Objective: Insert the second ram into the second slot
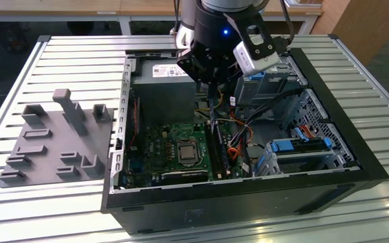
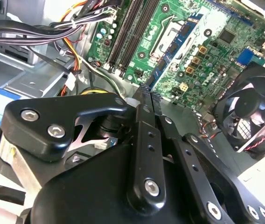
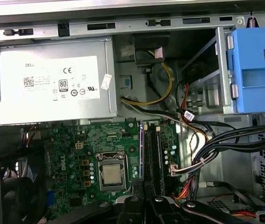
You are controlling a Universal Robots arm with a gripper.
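Fingers (image 2: pixel 142 126) closed above motherboard (image 3: pixel 76 154); white label (image 3: pixel 60 79) on power supply (image 3: pixel 11 109).

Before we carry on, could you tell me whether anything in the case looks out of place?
Nothing stands out: the green motherboard lies flat in the open black computer case, and the long black memory slots look straight and undamaged.

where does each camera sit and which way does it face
Exterior view: off the arm, high, looking down into the open computer case; arm and gripper above the motherboard.
First wrist view: on the arm, facing the power supply and motherboard; gripper shows.
Second wrist view: on the arm, looking past the gripper at motherboard and fan.
All share the motherboard and gripper.
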